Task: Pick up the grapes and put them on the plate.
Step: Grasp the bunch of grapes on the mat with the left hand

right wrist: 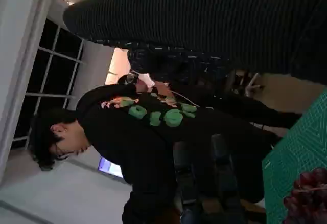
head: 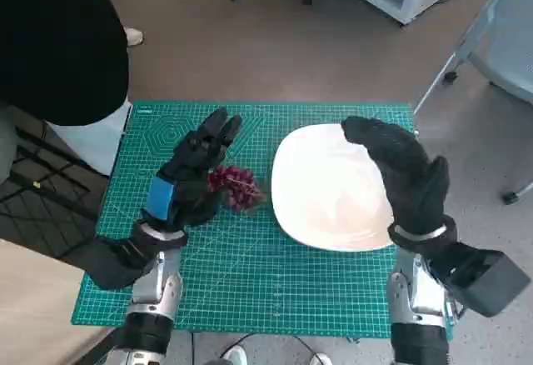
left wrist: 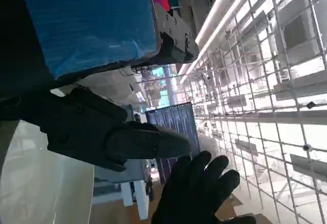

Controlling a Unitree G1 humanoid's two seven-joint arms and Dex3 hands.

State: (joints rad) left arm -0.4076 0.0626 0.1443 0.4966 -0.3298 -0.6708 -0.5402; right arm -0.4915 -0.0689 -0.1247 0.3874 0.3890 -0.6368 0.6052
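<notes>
- A green cutting mat (head: 250, 273) covers the small table and lies under both hands.
- A large white plate (head: 329, 190) sits on the mat, partly beneath the right hand and just beyond the grapes from the left hand's side.
- The right hand (head: 408, 177), in a black knitted glove, hovers over the plate's far edge, fingers apart and holding nothing.
- The left hand (head: 191, 182), black with blue tape on its back, is beside the grapes, fingers stretched forward. Whether it touches them cannot be told; it does not look closed on them.
- The grapes (head: 237, 186), a small dark red bunch, lie on the mat at the left hand's inner side, between it and the plate, near the plate's rim.
- To do this step well, the left hand should probably cup the whole bunch from above and close gently, so that no grape is crushed or pulled loose.
- The right hand likely needs to clear the plate first.
</notes>
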